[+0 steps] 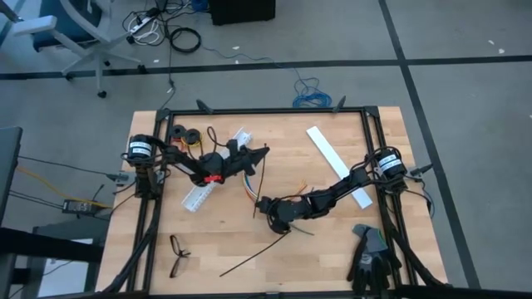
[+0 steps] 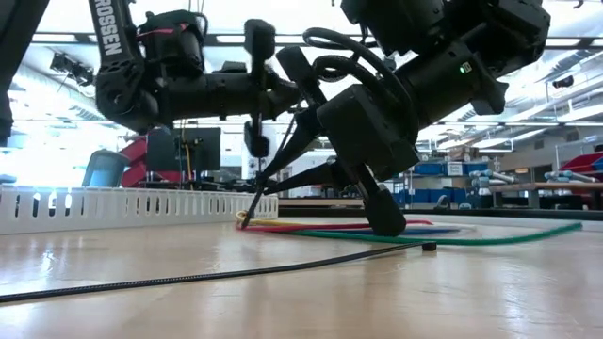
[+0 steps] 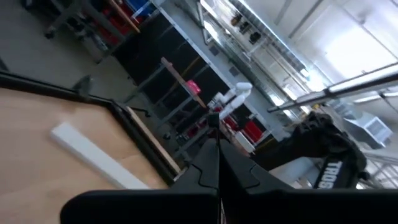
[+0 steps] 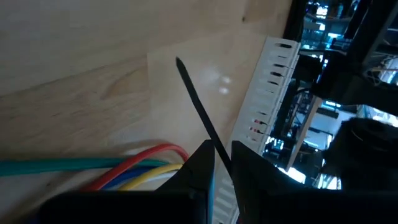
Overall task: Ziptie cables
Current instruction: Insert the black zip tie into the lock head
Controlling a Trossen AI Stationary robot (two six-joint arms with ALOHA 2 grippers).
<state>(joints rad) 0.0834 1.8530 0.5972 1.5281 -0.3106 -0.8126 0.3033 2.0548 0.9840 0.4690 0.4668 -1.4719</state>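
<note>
Right now both arms meet near the middle of the wooden counter [image 1: 332, 241]. Right claw [image 1: 268, 208] is low over the boards, fingers nearly together and clamped on a thin black ziptie [image 4: 199, 109] — the wrist view shows the strip running up between the two fingers [image 4: 198, 163], its free end sticking out over bare wood. Just beside those fingers lie the cables [image 4: 134, 165]: green, red, blue and yellow strands side by side on the counter. From table height the same cables [image 2: 415, 232] stretch flat along the boards, the green one reaching furthest to the side.

Left claw [image 1: 259, 153] is raised over the far middle of the counter, fingers pressed together; its wrist view shows a thin dark line at the seam of the closed fingers [image 3: 205, 171] — cannot tell if that is something held. The cable bundle [image 1: 249, 187] sits between the two claws.

A white slotted strip [image 1: 208, 178] lies under the left arm, angled across the boards. A plain white bar [image 1: 328, 158] lies near the right arm. A second long ziptie [image 1: 262, 253] rests loose on the near side of the counter. A looped black cable sits at the near left, black gloves [image 1: 371, 259] at the near right.
</note>
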